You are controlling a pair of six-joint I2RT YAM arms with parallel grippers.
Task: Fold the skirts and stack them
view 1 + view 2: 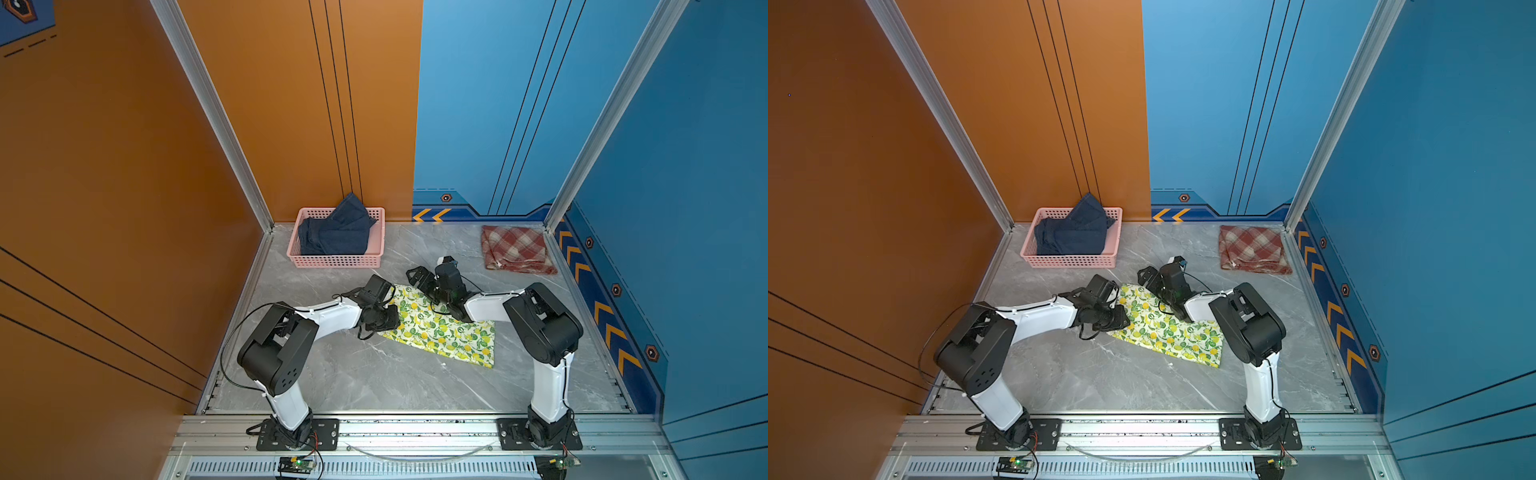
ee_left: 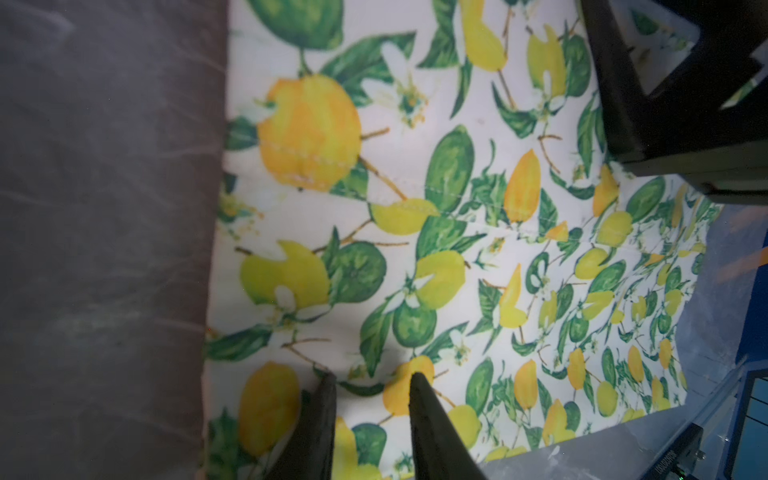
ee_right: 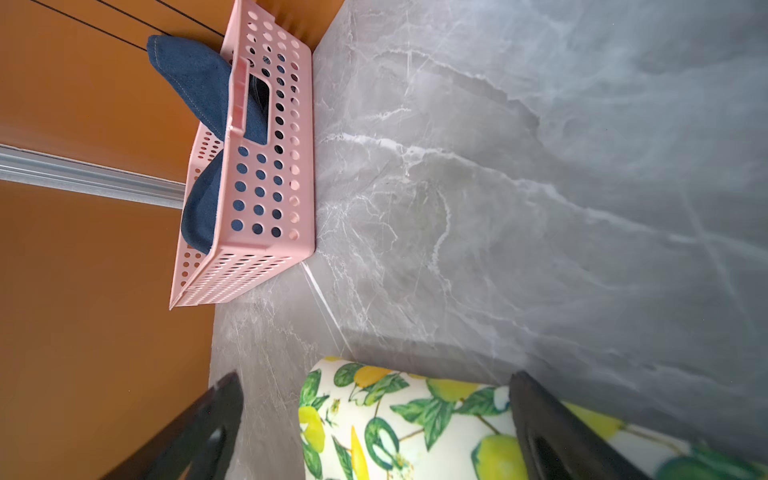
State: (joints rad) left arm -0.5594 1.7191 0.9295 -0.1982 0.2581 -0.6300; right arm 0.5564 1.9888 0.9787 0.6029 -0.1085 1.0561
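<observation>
Top-down view of a grey marble-look table (image 1: 374, 374) inside a booth with orange and blue walls, two robot arms reaching in from the near edge. A white skirt with a lemon-and-leaf print (image 1: 444, 332) lies flat at the middle of the table, between the arms. The left gripper (image 2: 371, 376) is down at that skirt's left edge, its fingers a narrow gap apart with the tips at the cloth (whether they pinch any fabric cannot be told). The right gripper (image 3: 374, 376) sits at the skirt's far corner with its fingers spread wide and nothing in them, the rounded cloth edge showing between them. A folded rust-red and cream plaid skirt (image 1: 515, 249) lies in the far right corner. A dark blue denim skirt (image 1: 332, 232) is heaped in a pink perforated basket (image 1: 336, 262) at the far left, one corner poking above its rim.
</observation>
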